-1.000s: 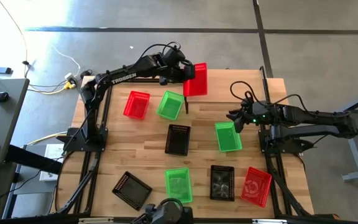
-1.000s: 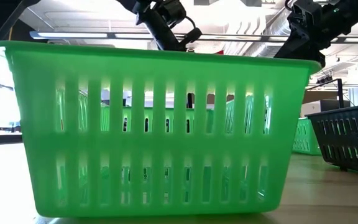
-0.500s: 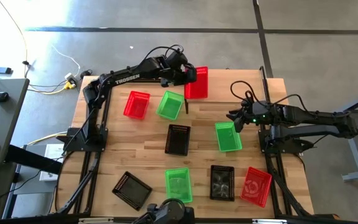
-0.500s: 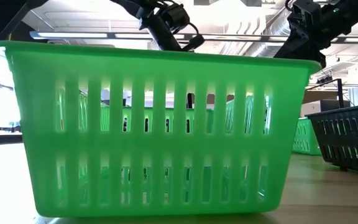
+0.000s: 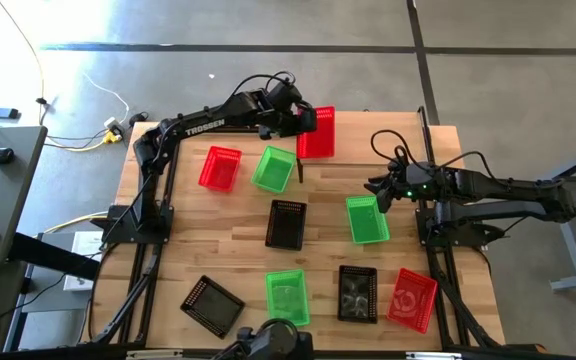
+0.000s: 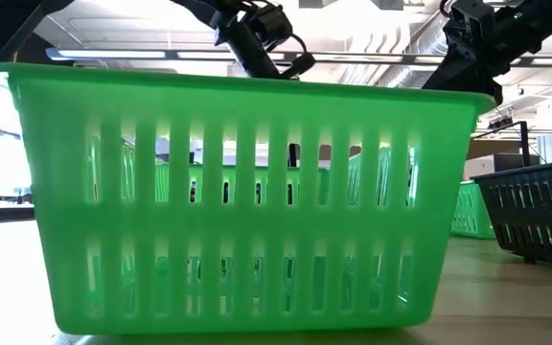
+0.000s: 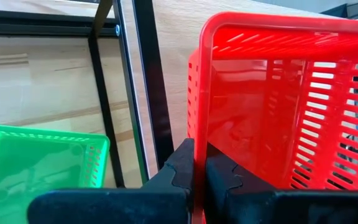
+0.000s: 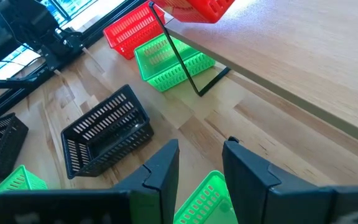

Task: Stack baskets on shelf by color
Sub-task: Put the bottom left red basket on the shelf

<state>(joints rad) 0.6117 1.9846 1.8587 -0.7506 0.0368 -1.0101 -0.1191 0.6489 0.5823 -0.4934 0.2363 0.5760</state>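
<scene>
Red basket [image 7: 272, 106] rim pinched between left fingers [image 7: 182, 171], right fingers [image 8: 160, 168] parted, empty.

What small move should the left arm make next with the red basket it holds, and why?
Probably lower it flat onto the shelf and then open. The left gripper is shut on the red basket's wall, and the basket hangs over the shelf's left end, where no other basket stands. The right gripper waits open over a green basket.

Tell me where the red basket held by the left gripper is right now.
High view: the red basket sits at the shelf's left end, its rim pinched by the left gripper, beyond the green basket.
</scene>
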